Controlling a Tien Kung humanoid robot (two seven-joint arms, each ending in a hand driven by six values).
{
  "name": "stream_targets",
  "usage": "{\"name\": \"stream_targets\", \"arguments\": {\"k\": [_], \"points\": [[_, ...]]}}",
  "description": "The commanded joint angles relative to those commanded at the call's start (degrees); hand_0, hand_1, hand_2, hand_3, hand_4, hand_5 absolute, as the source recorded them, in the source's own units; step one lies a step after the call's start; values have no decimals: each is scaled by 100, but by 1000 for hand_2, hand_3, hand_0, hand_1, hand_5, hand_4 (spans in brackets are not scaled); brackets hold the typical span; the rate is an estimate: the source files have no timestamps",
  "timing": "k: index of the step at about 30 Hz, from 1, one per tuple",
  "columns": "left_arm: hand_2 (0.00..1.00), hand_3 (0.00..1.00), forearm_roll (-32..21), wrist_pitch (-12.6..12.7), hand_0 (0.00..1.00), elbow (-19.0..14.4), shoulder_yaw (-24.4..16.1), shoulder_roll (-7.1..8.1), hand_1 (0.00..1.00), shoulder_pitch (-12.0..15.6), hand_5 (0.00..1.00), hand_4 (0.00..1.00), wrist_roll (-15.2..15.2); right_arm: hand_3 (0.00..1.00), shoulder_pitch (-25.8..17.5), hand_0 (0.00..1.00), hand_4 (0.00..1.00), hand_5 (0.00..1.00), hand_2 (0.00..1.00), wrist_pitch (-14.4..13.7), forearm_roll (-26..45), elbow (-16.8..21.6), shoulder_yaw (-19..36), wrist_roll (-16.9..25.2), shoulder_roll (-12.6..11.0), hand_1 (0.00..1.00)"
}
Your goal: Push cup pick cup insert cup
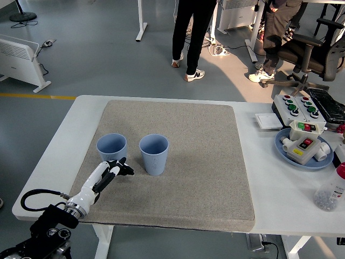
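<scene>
Two blue ribbed cups stand upright on the grey mat [205, 162]. The left cup [111, 150] is a short gap away from the right cup [154, 154]. My left hand [119, 169] comes in from the lower left and sits just in front of the left cup, at its lower right side. Its black fingertips [126, 170] point toward the gap between the cups, loosely extended, holding nothing. I cannot tell whether the hand touches the left cup. The right hand does not show.
At the right of the white table [59, 156] are a blue plate [281, 143] bearing a button box, a control box [297, 106], a white square [268, 121] and a clear bottle [330, 190]. People stand on the floor beyond the far edge.
</scene>
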Motion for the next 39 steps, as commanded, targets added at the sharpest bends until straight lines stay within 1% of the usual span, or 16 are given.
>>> {"name": "stream_targets", "arguments": {"k": [4, 11, 12, 15, 16, 19, 20, 22, 24, 26, 29, 32, 33, 39], "points": [[527, 467, -116, 3, 737, 217, 81, 5, 622, -195, 998, 611, -42, 718, 11, 530, 285, 749, 714, 4, -28, 0, -12, 0, -3, 547], [526, 466, -367, 13, 734, 635, 400, 8, 622, -616, 998, 609, -113, 716, 63, 530, 284, 749, 714, 4, -52, 0, 6, 1, 8, 547], [526, 466, -383, 10, 734, 662, 414, 5, 622, -644, 998, 609, -113, 716, 65, 530, 284, 749, 714, 4, -53, 0, 7, 1, 9, 547], [526, 466, -427, -47, 734, 825, 404, -76, 622, -777, 998, 609, -96, 716, 76, 530, 284, 749, 714, 9, -98, 0, 30, -11, 16, 547], [523, 464, -436, -53, 725, 847, 399, -90, 620, -793, 998, 607, -96, 715, 77, 529, 283, 750, 713, 10, -103, 0, 32, -13, 16, 547], [523, 464, -546, -69, 725, 1051, 436, -205, 620, -903, 998, 607, -122, 715, 75, 529, 283, 750, 713, 23, -150, 0, 42, -35, 25, 547], [523, 464, -559, -70, 725, 1074, 444, -215, 620, -913, 998, 607, -125, 715, 74, 529, 283, 750, 713, 24, -155, 0, 43, -37, 26, 547], [522, 464, -719, -73, 726, 1288, 619, -287, 620, -1035, 998, 606, -142, 714, 72, 529, 280, 750, 711, 29, -180, 0, 16, -45, 29, 547], [522, 464, -798, -74, 726, 1392, 702, -316, 620, -1088, 998, 606, -151, 714, 73, 529, 280, 750, 711, 33, -201, 0, 13, -49, 31, 547], [522, 464, -986, -68, 726, 1594, 867, -370, 620, -1197, 998, 606, -183, 714, 76, 529, 280, 750, 711, 37, -262, 0, 40, -59, 38, 547], [522, 462, -1092, -54, 729, 1732, 936, -404, 619, -1270, 998, 602, -213, 711, 77, 529, 277, 749, 707, 38, -267, 0, 37, -60, 41, 547], [522, 462, -1259, -8, 729, 1989, 1100, -442, 619, -1433, 998, 602, -281, 711, 82, 529, 277, 749, 707, 38, -270, 0, 21, -58, 40, 547], [522, 462, -1266, -6, 729, 2003, 1111, -443, 619, -1442, 998, 602, -284, 711, 82, 529, 277, 749, 707, 39, -271, 0, 21, -58, 40, 547], [521, 461, -1520, 22, 728, 2288, 1484, -436, 618, -1666, 998, 600, -350, 711, 91, 529, 276, 749, 706, 35, -273, 0, 12, -61, 40, 547]]}}
